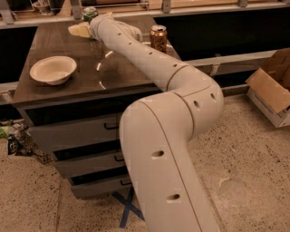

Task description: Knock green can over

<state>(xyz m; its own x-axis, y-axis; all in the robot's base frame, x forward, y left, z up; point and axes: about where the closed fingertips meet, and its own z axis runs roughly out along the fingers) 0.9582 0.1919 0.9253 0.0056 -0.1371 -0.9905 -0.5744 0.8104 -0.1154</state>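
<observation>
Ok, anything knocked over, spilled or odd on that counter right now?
Nothing stands out. The green can stands upright at the far edge, with the gripper right beside it. The orange can and the bowl are upright too, and no spill shows.

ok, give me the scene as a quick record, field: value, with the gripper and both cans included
surface: dark cabinet top, drawers below
green can: upright, back edge, left of centre
gripper: at the back of the top, right by the green can; contact unclear
arm: stretched across the top
orange can: upright, right side, beside the arm
bowl: white, empty, front left
yellow item: part of the gripper, its finger
task state: green can not knocked over
</observation>
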